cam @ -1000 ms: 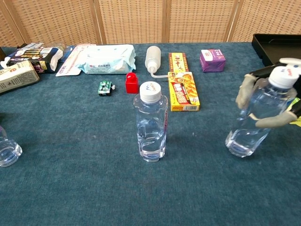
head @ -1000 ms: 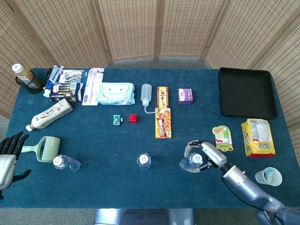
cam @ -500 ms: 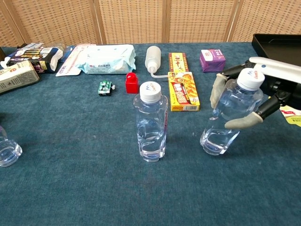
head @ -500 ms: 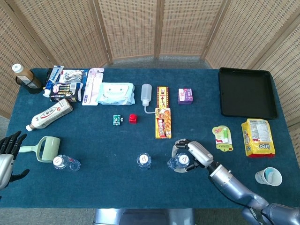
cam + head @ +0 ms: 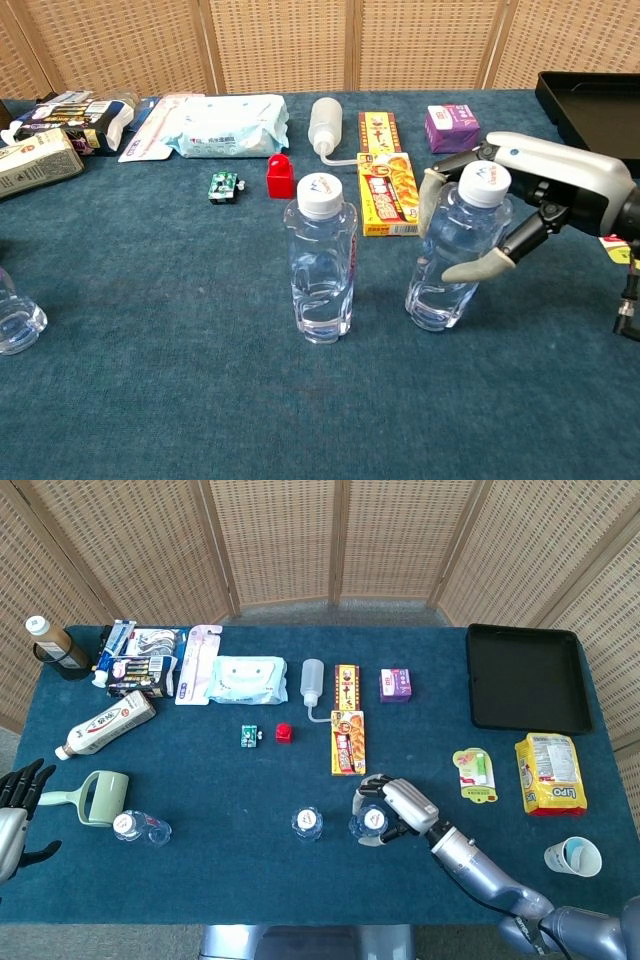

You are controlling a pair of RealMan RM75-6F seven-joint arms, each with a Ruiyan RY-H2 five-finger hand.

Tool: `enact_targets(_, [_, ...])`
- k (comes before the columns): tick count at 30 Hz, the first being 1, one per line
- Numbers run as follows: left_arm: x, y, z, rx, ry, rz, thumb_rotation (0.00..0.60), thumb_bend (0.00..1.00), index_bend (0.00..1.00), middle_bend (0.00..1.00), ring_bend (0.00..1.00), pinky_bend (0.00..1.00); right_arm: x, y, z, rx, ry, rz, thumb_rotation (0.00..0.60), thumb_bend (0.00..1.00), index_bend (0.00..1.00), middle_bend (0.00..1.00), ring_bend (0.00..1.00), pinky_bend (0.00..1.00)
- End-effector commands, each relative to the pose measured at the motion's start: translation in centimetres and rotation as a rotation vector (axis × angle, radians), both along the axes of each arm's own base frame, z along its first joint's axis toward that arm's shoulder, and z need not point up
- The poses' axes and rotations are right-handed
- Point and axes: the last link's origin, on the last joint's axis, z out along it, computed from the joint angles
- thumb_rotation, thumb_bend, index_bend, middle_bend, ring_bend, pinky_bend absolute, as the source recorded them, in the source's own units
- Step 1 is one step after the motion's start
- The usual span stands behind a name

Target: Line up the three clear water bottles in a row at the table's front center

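Note:
A clear water bottle (image 5: pixel 321 262) (image 5: pixel 307 824) with a white cap stands upright at the table's front center. Just to its right my right hand (image 5: pixel 505 215) (image 5: pixel 396 807) grips a second clear bottle (image 5: pixel 452 255) (image 5: pixel 368 824), slightly tilted, its base on or just above the cloth. A third clear bottle (image 5: pixel 139 827) (image 5: pixel 14 318) lies near the front left, cut off at the chest view's left edge. My left hand (image 5: pixel 18 802) hangs open off the table's left edge, holding nothing.
A yellow snack box (image 5: pixel 391 192) and a red block (image 5: pixel 281 176) lie just behind the bottles. A green lint roller (image 5: pixel 100 798) sits by the lying bottle. A black tray (image 5: pixel 526 677), yellow chip bag (image 5: pixel 548 771) and paper cup (image 5: pixel 573 857) occupy the right side.
My right hand has carried its bottle leftward, from the front right to just beside the standing center bottle. The left hand has barely moved.

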Motion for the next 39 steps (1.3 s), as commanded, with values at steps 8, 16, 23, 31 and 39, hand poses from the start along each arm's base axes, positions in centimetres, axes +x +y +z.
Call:
enact_targets(8, [0.09,-0.06,-0.07,-0.005,0.000,-0.004,0.600,0.05,0.00,0.00,0.00,0.04,0.10,-0.52,0.03,0.020,0.024,-0.006,0.600,0.30,0.57,0.63,0.35,0.21])
enact_targets(16, [0.18,-0.12,-0.14,-0.006,0.001,-0.006,0.600,0.05,0.00,0.00,0.00,0.04,0.04,-0.24,0.32,0.084,0.008,0.003,0.600,0.29,0.43,0.52,0.31,0.18])
enact_targets(23, [0.25,-0.22,-0.15,-0.004,0.000,-0.008,0.600,0.05,0.00,0.00,0.00,0.04,-0.11,-0.43,0.58,0.055,0.004,0.015,0.600,0.27,0.39,0.47,0.28,0.17])
enact_targets(31, [0.27,-0.20,-0.18,-0.004,0.002,-0.008,0.600,0.05,0.00,0.00,0.00,0.04,0.07,-0.29,0.63,0.031,0.004,0.028,0.600,0.27,0.39,0.47,0.28,0.17])
enact_targets(39, [0.23,-0.21,-0.02,0.002,0.000,-0.008,0.600,0.05,0.00,0.00,0.00,0.04,-0.11,0.48,0.33,0.033,0.016,0.064,0.600,0.26,0.37,0.45,0.28,0.17])
